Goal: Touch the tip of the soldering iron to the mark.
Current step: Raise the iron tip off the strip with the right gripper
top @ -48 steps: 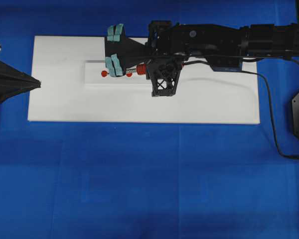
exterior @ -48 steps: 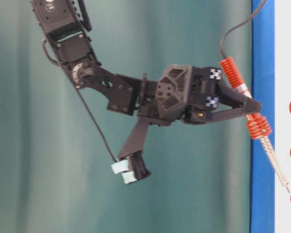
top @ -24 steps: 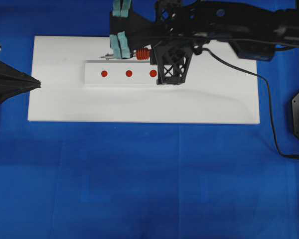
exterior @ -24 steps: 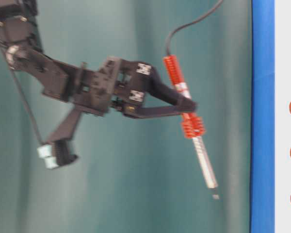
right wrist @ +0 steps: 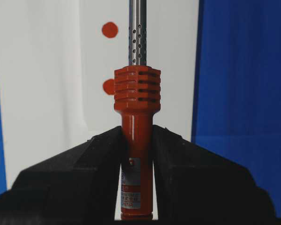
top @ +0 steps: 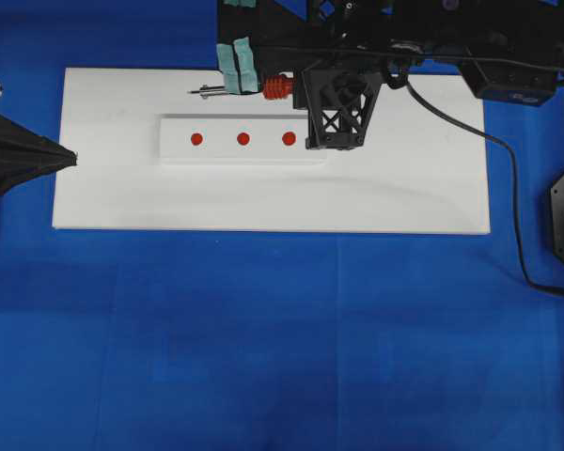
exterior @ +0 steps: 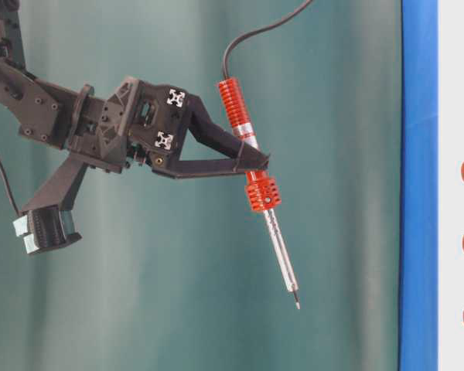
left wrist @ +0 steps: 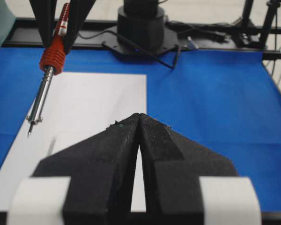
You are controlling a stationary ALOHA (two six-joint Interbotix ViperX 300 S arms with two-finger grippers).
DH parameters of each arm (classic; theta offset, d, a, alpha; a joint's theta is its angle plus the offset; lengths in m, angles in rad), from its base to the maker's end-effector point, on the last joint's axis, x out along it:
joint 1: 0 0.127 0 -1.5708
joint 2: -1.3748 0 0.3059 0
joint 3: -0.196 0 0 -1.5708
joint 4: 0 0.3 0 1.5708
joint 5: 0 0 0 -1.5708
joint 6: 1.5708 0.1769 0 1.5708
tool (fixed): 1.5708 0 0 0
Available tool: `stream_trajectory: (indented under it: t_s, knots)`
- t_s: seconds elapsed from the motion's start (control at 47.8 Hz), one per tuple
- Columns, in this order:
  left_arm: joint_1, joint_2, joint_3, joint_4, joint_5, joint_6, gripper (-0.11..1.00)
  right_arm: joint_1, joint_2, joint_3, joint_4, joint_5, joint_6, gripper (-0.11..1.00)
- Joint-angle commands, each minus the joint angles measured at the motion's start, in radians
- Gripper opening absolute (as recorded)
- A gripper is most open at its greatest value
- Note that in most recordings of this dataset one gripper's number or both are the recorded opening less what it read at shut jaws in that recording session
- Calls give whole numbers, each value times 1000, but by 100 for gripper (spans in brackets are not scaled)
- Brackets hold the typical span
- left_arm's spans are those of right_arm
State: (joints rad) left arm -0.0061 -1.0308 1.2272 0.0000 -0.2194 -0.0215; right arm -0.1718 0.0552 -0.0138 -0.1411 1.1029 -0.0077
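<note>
Jaws on the left: left gripper [left wrist: 139,123] is pinched shut with nothing in it, parked at the left edge of the white board [top: 404,202].
Jaws on the right: right gripper [right wrist: 136,136] squeezes tight on the soldering iron [exterior: 257,189], around its red handle.
What changed: a second ago the tip [exterior: 296,303] was down by the red dots. Now the arm has lifted it up and away.
What it means: my guess is the touch is done, or the arm is lining up again.
Where it is now: in the air, over the far edge of the board, well apart from the marks [top: 243,138].
Looks and feel: ribbed red handle, thin shiny metal shaft with little holes, dark pointy end, long black cord [top: 508,202]. Board is flat and smooth. Blue cloth [top: 263,348] looks soft.
</note>
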Motion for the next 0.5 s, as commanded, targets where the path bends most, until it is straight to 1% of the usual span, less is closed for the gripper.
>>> stream_trajectory:
  t_s: [0.0,0.272,0.356,0.482]
  knots:
    - [3,3,-9,2,-8,-2,0,3,-31,-26,-3,-5,2,7]
    - [3,3,-9,2,-8,-2,0,3,-41,-3,-8,3,2,7]
    - [3,3,-9,2,-6,-2,0,3,-60,25,-8,3,3,7]
    - [3,2,-8,2,-2,0,0,2,-106,91,-9,0,6,7]
